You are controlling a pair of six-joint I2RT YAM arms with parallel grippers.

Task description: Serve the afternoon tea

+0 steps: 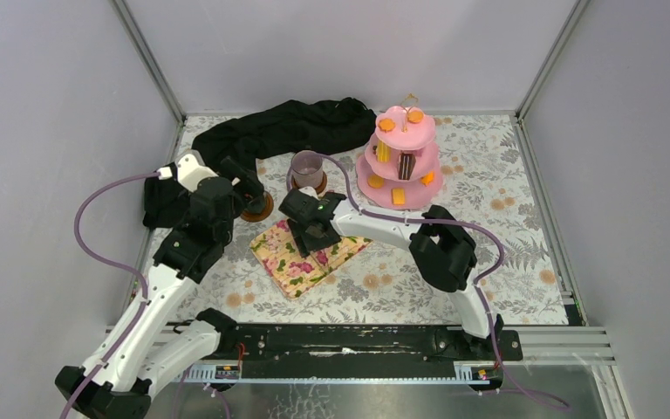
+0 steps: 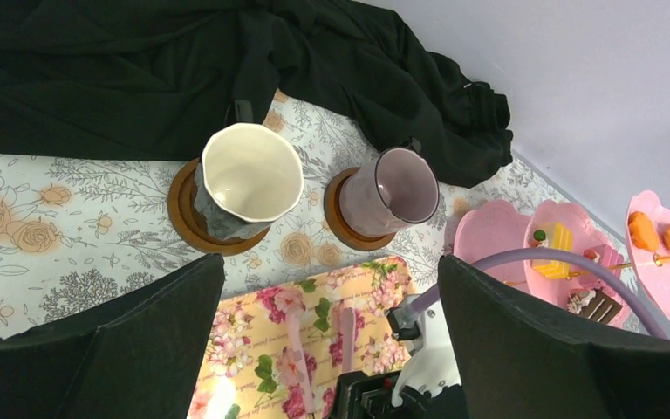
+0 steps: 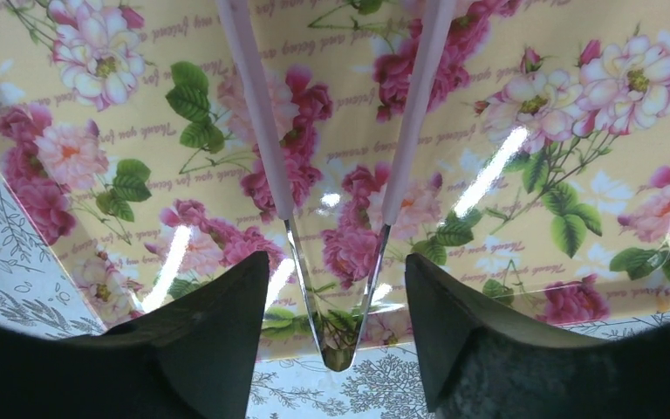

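Observation:
A cream-lined dark mug (image 2: 249, 179) and a mauve-grey mug (image 2: 397, 188) (image 1: 307, 166) each stand on a brown coaster. Toy cakes sit on a pink tiered stand (image 1: 399, 188): orange (image 1: 386, 125), yellow (image 1: 383, 152) and brown (image 1: 406, 164). My left gripper (image 2: 331, 262) (image 1: 246, 185) is open and empty, held above the table near the dark mug. My right gripper (image 3: 336, 262) (image 1: 307, 236) is open, low over the floral napkin (image 3: 532, 131). Its fingers flank the metal hinge end of pink-armed tongs (image 3: 257, 113) lying on the napkin, with gaps on both sides.
A black cloth (image 1: 288, 127) lies heaped along the back left, just behind the mugs. The table has a floral grey covering (image 1: 506, 227) and grey walls on three sides. The right arm's purple cable (image 2: 541, 259) crosses in front of the stand.

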